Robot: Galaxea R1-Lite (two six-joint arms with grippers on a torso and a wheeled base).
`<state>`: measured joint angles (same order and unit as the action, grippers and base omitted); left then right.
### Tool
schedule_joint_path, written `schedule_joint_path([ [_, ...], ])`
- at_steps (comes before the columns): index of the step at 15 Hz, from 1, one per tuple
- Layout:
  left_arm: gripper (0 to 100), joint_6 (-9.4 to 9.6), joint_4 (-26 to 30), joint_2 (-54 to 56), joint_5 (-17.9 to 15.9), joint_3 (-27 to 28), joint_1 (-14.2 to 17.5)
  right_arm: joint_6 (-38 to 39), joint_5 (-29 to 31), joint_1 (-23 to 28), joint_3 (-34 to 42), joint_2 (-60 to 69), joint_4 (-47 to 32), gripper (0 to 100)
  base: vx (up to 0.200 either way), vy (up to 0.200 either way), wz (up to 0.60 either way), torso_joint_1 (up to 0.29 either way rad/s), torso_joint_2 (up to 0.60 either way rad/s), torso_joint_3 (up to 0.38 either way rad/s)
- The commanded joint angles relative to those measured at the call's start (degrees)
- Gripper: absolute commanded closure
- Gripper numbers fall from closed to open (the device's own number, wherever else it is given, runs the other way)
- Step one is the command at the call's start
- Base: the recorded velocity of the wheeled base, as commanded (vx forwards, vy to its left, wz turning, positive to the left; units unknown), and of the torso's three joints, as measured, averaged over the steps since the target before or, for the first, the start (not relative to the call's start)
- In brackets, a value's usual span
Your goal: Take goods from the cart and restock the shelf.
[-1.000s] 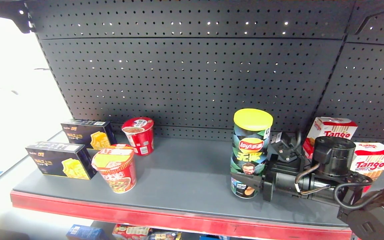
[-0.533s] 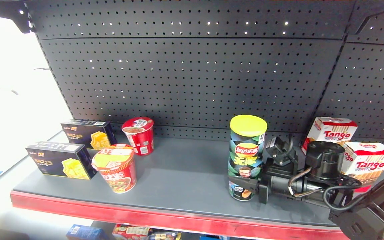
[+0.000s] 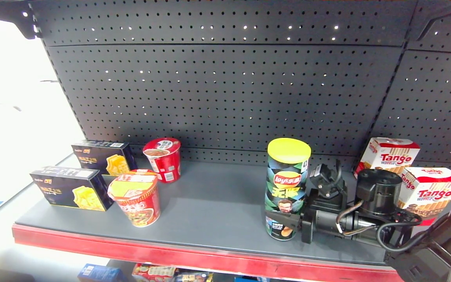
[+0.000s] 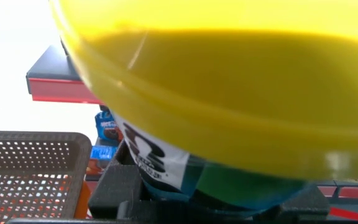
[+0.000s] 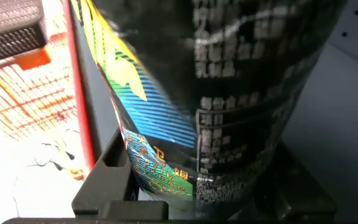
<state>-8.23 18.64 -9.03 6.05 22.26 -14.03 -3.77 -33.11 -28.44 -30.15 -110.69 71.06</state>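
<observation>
Head view: an upright can (image 3: 287, 184) with a yellow lid is seen on the right half of the shelf (image 3: 217, 203), near its red front edge. It is pinched low on its body by the jaws of the right gripper (image 3: 288, 221). Whether its base touches the shelf cannot be told.

In the right wrist view the can's printed lower body is seen close up, pressed between the black jaws.

In the left wrist view a second can (image 4: 229, 93), lid foremost, is gripped between the jaws of the left gripper (image 4: 210, 202), with a mesh basket (image 4: 23, 168) below it.

Two wafer boxes (image 3: 386, 154) (image 3: 431, 188) are stood just behind the right arm, and the nearer one is partly hidden by it. Well apart on the left half of the shelf, two noodle cups (image 3: 135, 199) (image 3: 164, 158) and two dark boxes (image 3: 71, 188) (image 3: 104, 156) are set. The back is closed by a pegboard (image 3: 225, 90).
</observation>
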Motion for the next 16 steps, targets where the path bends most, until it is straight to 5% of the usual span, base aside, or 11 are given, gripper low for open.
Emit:
schedule_joint_path([
  [1,100,-0.03,-0.01,0.86,0.11,-0.73,-0.03,0.78,0.06,-0.83,1.06,0.12,1.01,100,0.000,0.000,0.00,0.000,0.00,0.000],
  [10,100,0.05,0.78,1.56,0.72,-0.02,-0.03,0.60,-0.11,-0.74,1.85,-1.63,2.07,100,0.000,0.000,0.00,0.000,0.00,0.000],
  [11,100,-0.03,0.78,1.56,0.72,-0.02,-0.03,0.43,-0.11,-0.65,1.93,-1.63,2.07,0,0.000,0.000,0.00,0.000,0.00,0.000],
  [16,100,0.05,0.78,1.65,0.72,0.24,-0.03,-0.01,-0.29,0.49,5.27,-0.23,2.68,0,0.000,0.000,0.00,0.000,0.00,0.000],
])
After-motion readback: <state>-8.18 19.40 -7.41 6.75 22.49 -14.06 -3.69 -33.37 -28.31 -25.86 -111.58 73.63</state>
